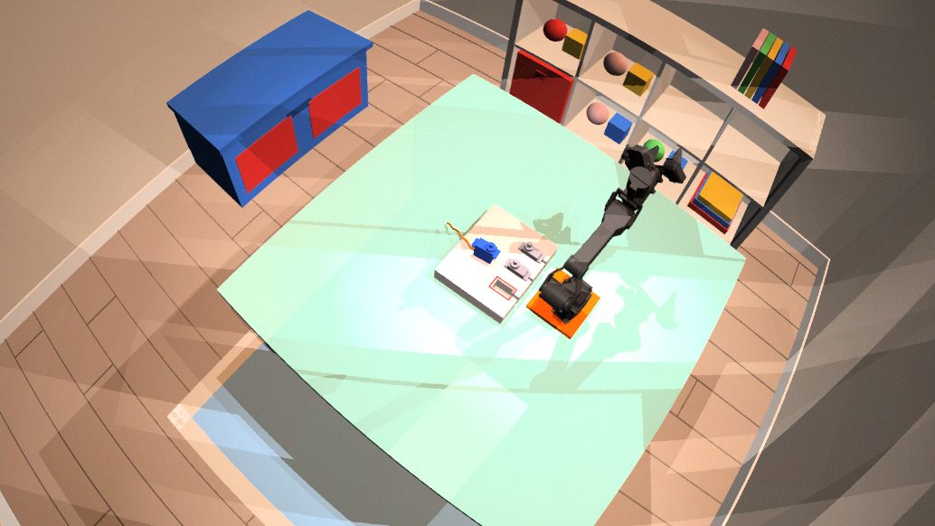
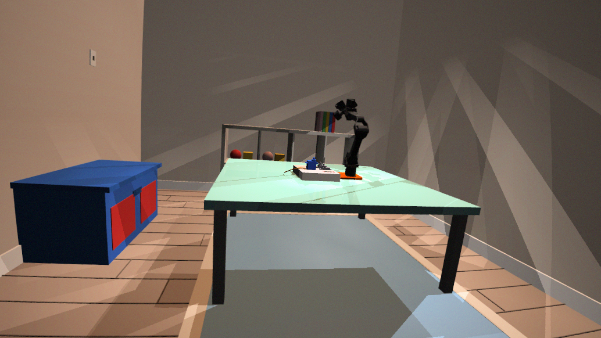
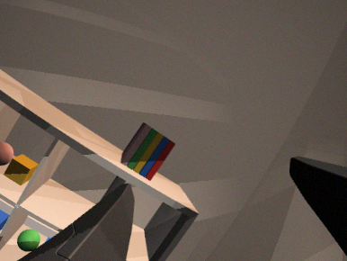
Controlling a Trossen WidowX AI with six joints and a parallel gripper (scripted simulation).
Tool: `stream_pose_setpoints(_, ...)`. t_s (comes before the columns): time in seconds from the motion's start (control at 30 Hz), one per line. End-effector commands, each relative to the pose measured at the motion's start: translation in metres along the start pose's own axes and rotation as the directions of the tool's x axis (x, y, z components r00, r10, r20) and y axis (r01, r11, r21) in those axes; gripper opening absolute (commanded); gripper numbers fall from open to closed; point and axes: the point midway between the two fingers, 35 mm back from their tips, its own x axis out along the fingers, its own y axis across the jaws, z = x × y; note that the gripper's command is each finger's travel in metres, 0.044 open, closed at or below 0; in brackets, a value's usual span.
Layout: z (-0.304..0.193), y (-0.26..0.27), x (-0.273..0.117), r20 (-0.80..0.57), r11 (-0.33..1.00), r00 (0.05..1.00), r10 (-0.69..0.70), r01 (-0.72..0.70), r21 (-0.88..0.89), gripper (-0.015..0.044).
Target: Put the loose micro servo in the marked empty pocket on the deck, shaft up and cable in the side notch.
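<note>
Your gripper (image 1: 665, 156) (image 2: 337, 108) (image 3: 212, 178) stood wide, holding nothing, well apart from the blue servo (image 1: 485, 249) (image 2: 311, 164), which sat on the deck (image 1: 467, 280) (image 2: 320, 176), outside the marked pocket (image 1: 503, 287).

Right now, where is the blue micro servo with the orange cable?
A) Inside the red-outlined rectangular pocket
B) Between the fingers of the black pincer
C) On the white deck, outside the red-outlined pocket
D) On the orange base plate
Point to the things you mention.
C: the blue micro servo (image 1: 485, 250) (image 2: 311, 164) rests on the white deck (image 1: 458, 270) (image 2: 321, 177), apart from the red-outlined rectangular pocket (image 1: 503, 287).
</note>
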Motion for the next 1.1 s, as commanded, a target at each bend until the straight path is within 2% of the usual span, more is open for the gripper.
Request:
stream_pose_setpoints(0.0,0.0,0.001,0.0,0.0,1.0,1.0,0.005,-0.005,0.003,0.0426)
stream_pose_setpoints(0.2,0.008,0.029,0.004,0.013,0.994,0.995,0.103,-0.103,0.048,0.044)
stream_pose_setpoints(0.53,0.029,0.115,0.004,0.019,0.902,0.914,0.405,-0.403,0.156,0.044)
stream_pose_setpoints(0.77,0.046,0.177,-0.012,0.016,0.781,0.799,0.601,-0.591,0.204,0.044)
stream_pose_setpoints(1.07,0.07,0.252,-0.058,-0.002,0.564,0.579,0.816,-0.794,0.229,0.044)
